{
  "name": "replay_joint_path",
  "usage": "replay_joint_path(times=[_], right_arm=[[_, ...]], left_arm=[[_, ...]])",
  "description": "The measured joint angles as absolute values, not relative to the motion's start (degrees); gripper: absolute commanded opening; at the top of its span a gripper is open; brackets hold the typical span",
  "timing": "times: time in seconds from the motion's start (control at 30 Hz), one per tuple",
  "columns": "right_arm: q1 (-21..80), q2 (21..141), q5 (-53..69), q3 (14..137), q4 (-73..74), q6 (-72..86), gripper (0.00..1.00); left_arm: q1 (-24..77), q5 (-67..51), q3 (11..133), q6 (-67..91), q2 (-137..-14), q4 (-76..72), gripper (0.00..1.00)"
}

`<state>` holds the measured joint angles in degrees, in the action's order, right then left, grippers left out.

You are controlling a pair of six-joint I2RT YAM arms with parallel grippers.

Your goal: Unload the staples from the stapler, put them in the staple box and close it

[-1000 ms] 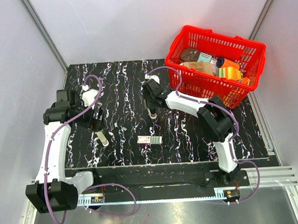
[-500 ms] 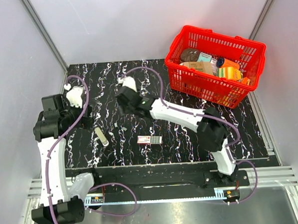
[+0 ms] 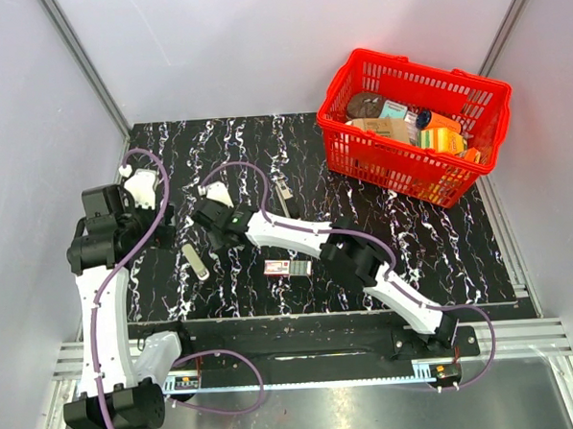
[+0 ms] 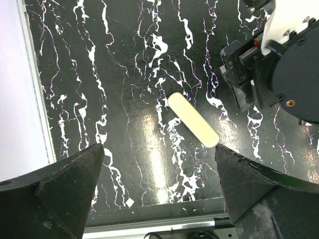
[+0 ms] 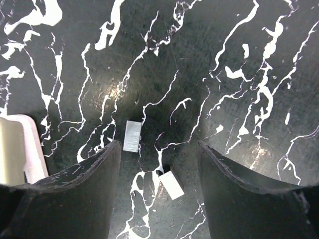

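The cream stapler [image 3: 196, 261] lies flat on the black marbled table, and shows as a cream bar [image 4: 193, 119] in the left wrist view. My left gripper [image 4: 159, 167] hangs open and empty above the table's left edge, left of the stapler [image 3: 160, 219]. My right gripper [image 3: 221, 239] reaches far left, just right of the stapler's far end. It is open [image 5: 158, 164], with two short silver staple strips [image 5: 131, 136] [image 5: 171, 184] on the table below it. The stapler's cream and pink edge [image 5: 15, 149] shows at the left of the right wrist view.
A small staple box [image 3: 287, 268] lies near the front middle. A small grey piece [image 3: 283, 190] lies further back on the table. A red basket [image 3: 476, 161] full of groceries stands at the back right. The right arm [image 3: 297, 235] stretches across the table's middle.
My right arm swung left from the table's middle to beside the stapler, leaving the grey piece behind. My left arm pulled back from the stapler toward the left edge.
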<state>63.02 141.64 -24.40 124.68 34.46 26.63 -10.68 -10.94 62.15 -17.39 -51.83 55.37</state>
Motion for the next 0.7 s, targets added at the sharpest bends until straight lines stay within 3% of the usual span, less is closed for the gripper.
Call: replay_joint_path(times=[0.7], right_arm=[[63.42,147.11,-22.13,130.5,35.0,29.58,0.56]], left_arm=[[-10.96,-10.66,58.39,-17.56,-51.79,52.62,0.99]])
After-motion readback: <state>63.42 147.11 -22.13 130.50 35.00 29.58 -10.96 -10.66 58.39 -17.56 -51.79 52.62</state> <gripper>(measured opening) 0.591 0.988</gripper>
